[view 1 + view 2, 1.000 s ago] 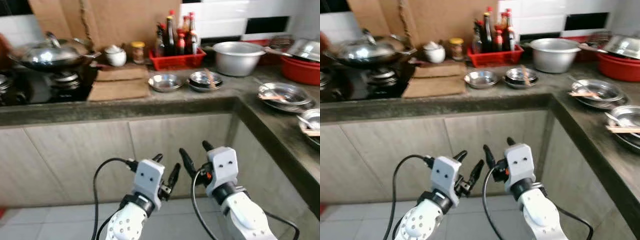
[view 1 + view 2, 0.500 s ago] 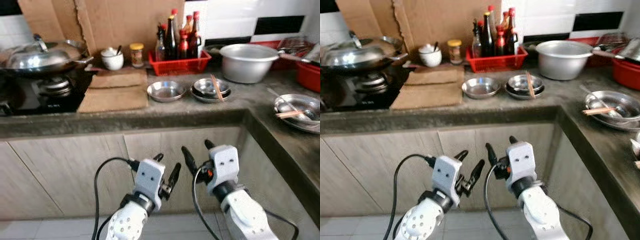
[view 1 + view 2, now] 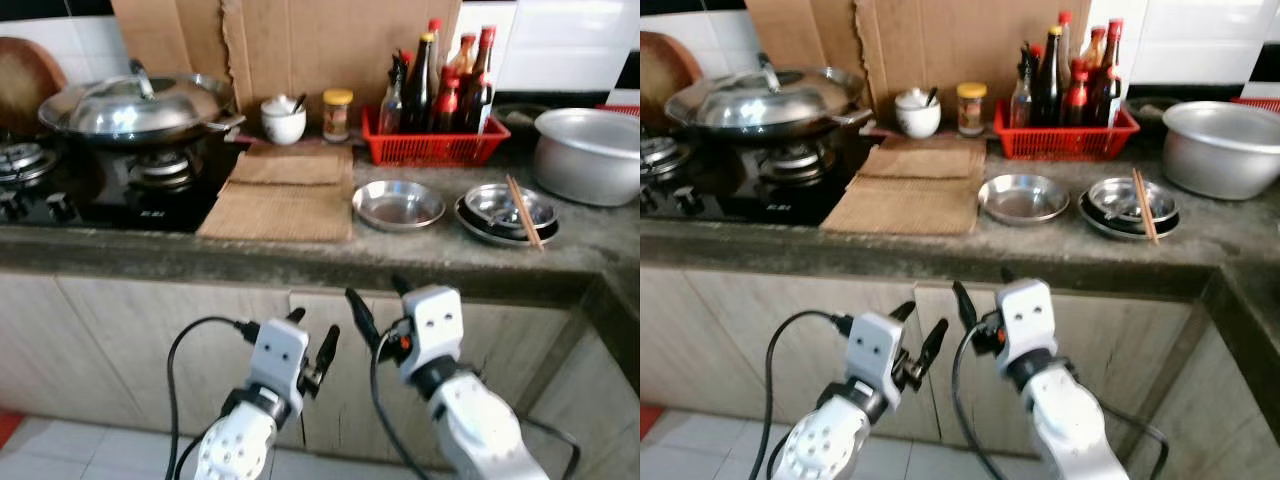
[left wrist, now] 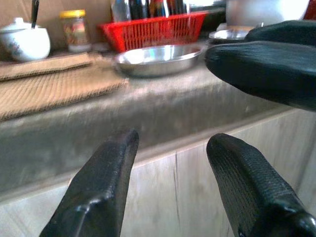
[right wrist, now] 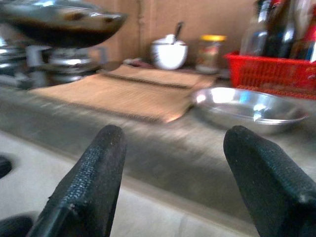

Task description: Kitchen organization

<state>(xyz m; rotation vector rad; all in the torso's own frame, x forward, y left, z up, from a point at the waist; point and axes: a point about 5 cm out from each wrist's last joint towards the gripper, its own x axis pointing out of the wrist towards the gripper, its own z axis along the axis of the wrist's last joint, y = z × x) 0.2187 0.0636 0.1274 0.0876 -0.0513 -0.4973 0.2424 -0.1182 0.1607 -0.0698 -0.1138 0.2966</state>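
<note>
Shallow round steel dish (image 3: 398, 203) on grey counter (image 3: 300, 250): above, ahead of right gripper (image 3: 378, 300); both grippers, left gripper (image 3: 312, 338) included, agape, empty.

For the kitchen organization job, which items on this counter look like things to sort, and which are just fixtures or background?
Likely to sort: empty steel dish; stacked steel bowls with chopsticks across them; large metal pot; red basket of sauce bottles.

Just there: lidded wok on the gas stove; brown mats; white sugar pot; jar; cardboard.
</note>
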